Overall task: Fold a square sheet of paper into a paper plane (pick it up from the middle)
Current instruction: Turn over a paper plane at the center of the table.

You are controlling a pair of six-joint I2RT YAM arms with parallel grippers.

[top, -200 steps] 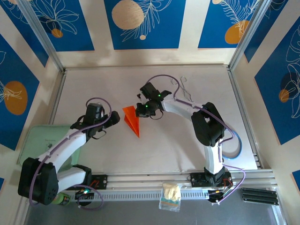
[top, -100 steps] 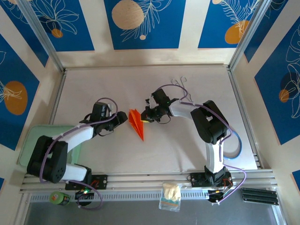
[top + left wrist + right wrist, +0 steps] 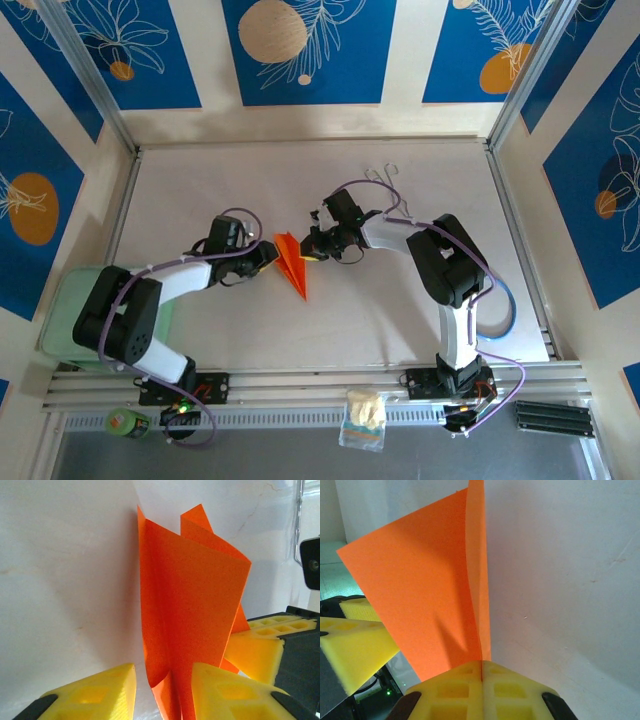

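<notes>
The square sheet of paper (image 3: 292, 262) is bright orange and folded into a narrow pointed shape near the table's middle, with its flaps standing up. My right gripper (image 3: 310, 247) is shut on the fold's edge, and the paper (image 3: 425, 595) rises from between its pressed yellow pads (image 3: 481, 669). From the left, my left gripper (image 3: 268, 256) stands open around the paper's other side. In the left wrist view, the paper (image 3: 195, 600) hangs between the two yellow fingertips (image 3: 120, 680), with a gap left of it. The right gripper's yellow pad (image 3: 252, 652) shows behind the sheet.
Metal wire tongs (image 3: 385, 182) lie at the back of the table. A pale green board (image 3: 70, 310) sits at the left edge and a blue cable loop (image 3: 507, 305) by the right arm. A small bag (image 3: 362, 420) lies on the front rail.
My left gripper has moved right to the paper and its jaws have narrowed around it. The right gripper shifted the paper slightly right and down, then held still.
</notes>
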